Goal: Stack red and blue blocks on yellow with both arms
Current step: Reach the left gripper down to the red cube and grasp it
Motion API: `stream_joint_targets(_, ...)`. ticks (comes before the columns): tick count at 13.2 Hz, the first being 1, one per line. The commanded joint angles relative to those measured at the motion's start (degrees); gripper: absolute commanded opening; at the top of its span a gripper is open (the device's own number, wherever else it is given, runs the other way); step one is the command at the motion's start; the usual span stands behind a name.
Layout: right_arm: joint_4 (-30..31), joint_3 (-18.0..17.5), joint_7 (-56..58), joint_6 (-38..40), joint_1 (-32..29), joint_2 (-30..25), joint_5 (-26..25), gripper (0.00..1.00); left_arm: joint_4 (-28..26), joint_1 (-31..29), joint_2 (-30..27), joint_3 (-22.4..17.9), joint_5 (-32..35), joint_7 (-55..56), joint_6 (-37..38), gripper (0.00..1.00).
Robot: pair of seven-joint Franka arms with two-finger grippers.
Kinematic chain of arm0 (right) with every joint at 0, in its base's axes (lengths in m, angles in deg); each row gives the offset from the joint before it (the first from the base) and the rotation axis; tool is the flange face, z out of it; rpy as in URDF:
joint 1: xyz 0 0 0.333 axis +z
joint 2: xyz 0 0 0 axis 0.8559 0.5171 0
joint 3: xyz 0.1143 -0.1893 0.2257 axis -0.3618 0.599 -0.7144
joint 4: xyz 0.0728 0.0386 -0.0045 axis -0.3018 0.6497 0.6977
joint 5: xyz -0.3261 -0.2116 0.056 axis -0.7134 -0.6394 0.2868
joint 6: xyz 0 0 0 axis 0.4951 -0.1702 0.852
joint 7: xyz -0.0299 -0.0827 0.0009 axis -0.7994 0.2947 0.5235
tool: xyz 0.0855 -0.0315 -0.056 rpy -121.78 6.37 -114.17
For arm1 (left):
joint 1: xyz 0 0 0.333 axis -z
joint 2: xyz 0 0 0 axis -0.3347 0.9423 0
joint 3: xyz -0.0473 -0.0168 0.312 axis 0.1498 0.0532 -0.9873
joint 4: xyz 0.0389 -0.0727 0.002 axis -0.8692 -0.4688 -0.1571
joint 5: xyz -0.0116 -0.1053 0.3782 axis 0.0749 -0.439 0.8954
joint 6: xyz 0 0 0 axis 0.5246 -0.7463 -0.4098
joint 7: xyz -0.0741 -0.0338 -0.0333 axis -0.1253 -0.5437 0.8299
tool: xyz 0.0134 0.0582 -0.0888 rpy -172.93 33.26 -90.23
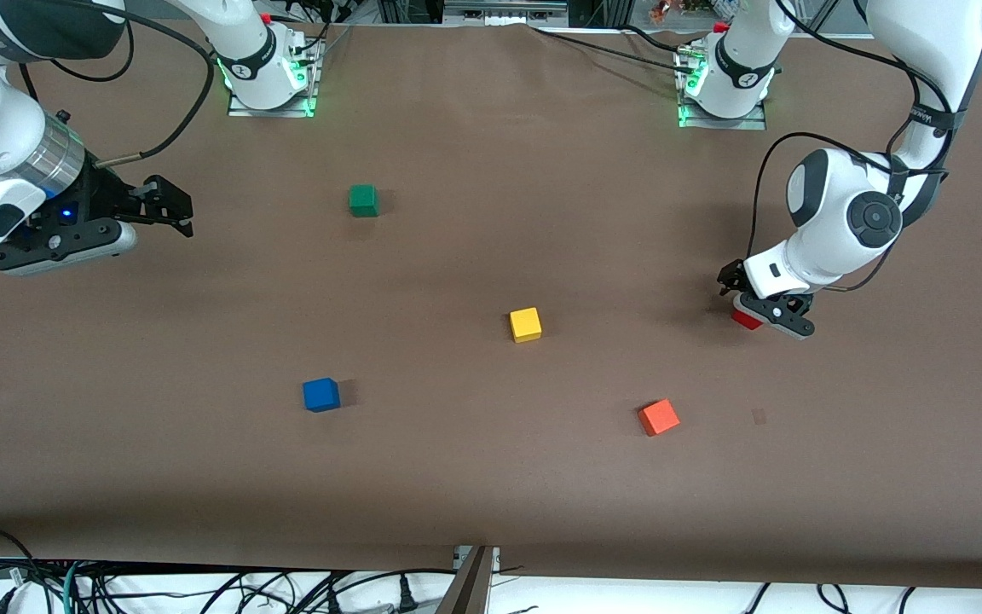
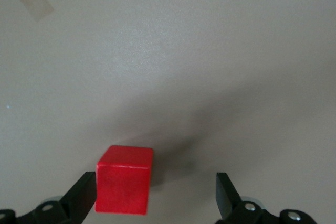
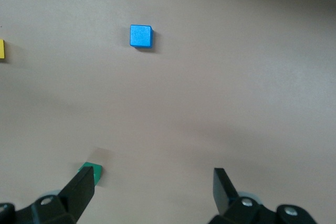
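The red block sits on the table toward the left arm's end, with the left pincer hovering above it. In the left wrist view the red block lies below the spread fingers, touching neither of them, so the left pincer is open and not gripping. The yellow block rests near the middle of the table, apart from every other cube. The blue block lies nearer the front camera than the yellow one, toward the right arm's end. An orange cube sits nearer the camera between the yellow and red blocks, and a green cube lies farther from the camera. The right pincer hangs in the air over the right arm's end of the table, waiting, its fingers wide open and holding nothing; its wrist view shows the blue block and an edge of the green cube.
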Motion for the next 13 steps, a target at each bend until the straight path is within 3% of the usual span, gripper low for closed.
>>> stream_joint_targets(1,-0.12,-0.28,0.51,-0.09,-0.25,-0.25,-0.62,1.0,-0.01,-1.05,1.45,-0.48,-0.16,-5.27,-2.41,1.0)
stream_joint_targets(9,-0.12,-0.28,0.51,-0.09,-0.25,-0.16,-0.88,1.0,-0.19,-2.11,6.11,-2.33,3.18,-6.68,-9.01,1.0)
stream_joint_targets(10,-0.12,-0.28,0.51,-0.09,-0.25,-0.16,-0.88,1.0,-0.54,-2.2,6.12,-2.33,3.18,-6.68,-8.93,0.86)
stream_joint_targets(12,-0.12,-0.28,0.51,-0.09,-0.25,-0.16,-0.88,1.0,-1.94,-2.38,6.12,-2.33,3.18,-6.42,-8.84,0.18)
stream_joint_targets(13,-0.12,-0.28,0.51,-0.17,-0.25,-0.16,-0.88,1.0,-2.12,-2.38,5.94,-2.33,3.18,-6.07,-8.66,0.0)
